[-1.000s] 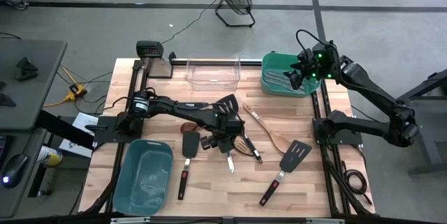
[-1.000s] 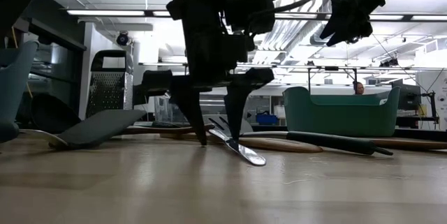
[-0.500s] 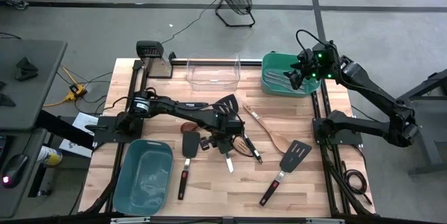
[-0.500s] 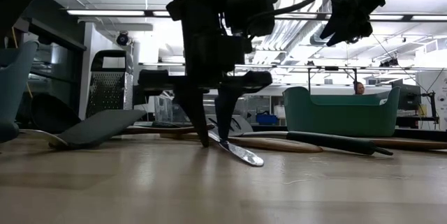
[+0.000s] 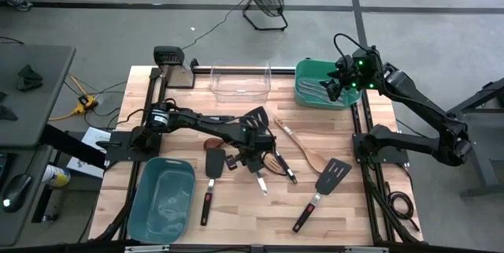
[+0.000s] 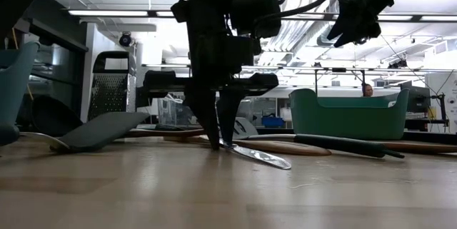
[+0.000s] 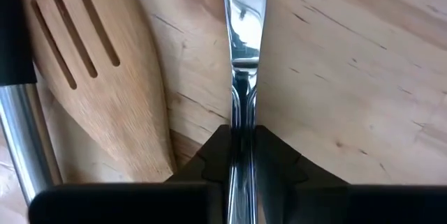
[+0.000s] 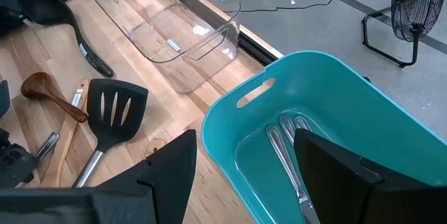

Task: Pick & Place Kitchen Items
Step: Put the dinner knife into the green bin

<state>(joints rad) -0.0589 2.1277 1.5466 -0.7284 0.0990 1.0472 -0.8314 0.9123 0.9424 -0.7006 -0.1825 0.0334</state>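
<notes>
Two fingers of left claw [image 7: 241, 172] pinch silvery metal knife [image 7: 241, 49] flat on mid-worktop [image 7: 349, 56], beside wooden slotted spatula [image 7: 98, 70]. Right claw [image 8: 241, 175] half open, empty, above teal tub [image 8: 335, 105]. Risk: thin handle may slip or pivot on lift.

the left gripper [image 6: 220, 145] has closed on the metal knife [image 6: 260, 157], apparently shifting it.
</notes>
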